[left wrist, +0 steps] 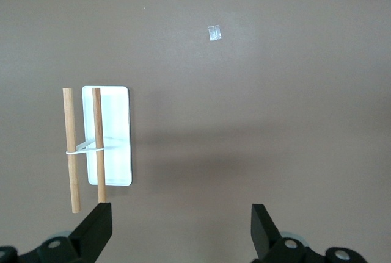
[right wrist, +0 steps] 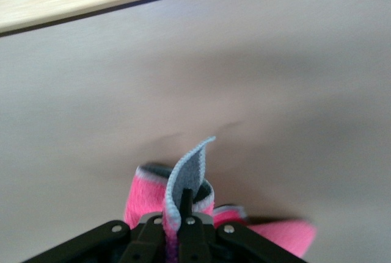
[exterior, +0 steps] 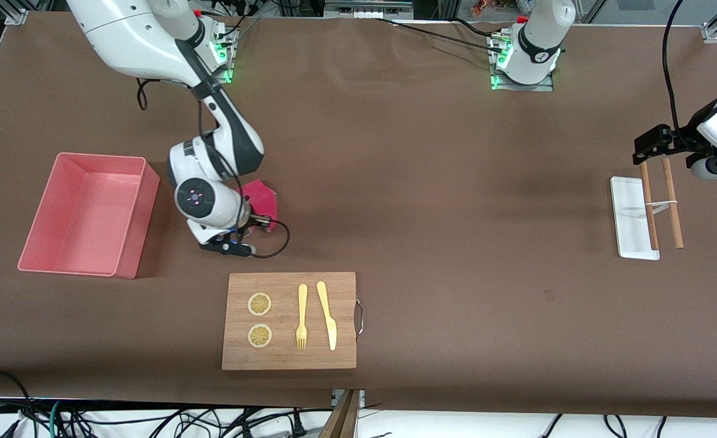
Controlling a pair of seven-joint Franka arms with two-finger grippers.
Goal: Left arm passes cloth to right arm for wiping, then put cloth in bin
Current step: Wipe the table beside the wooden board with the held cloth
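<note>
The magenta-pink cloth lies bunched on the brown table, between the bin and the cutting board and farther from the front camera than the board. My right gripper is low at the table and shut on a fold of it. In the right wrist view the gripper pinches the cloth, whose grey underside sticks up. The pale pink bin stands at the right arm's end of the table and holds nothing. My left gripper hangs open and empty over the left arm's end; its fingers are wide apart.
A wooden cutting board with two lemon slices, a fork and a knife lies near the front edge. A small flat white tray with two wooden sticks lies under the left gripper. A cable loops beside the right wrist.
</note>
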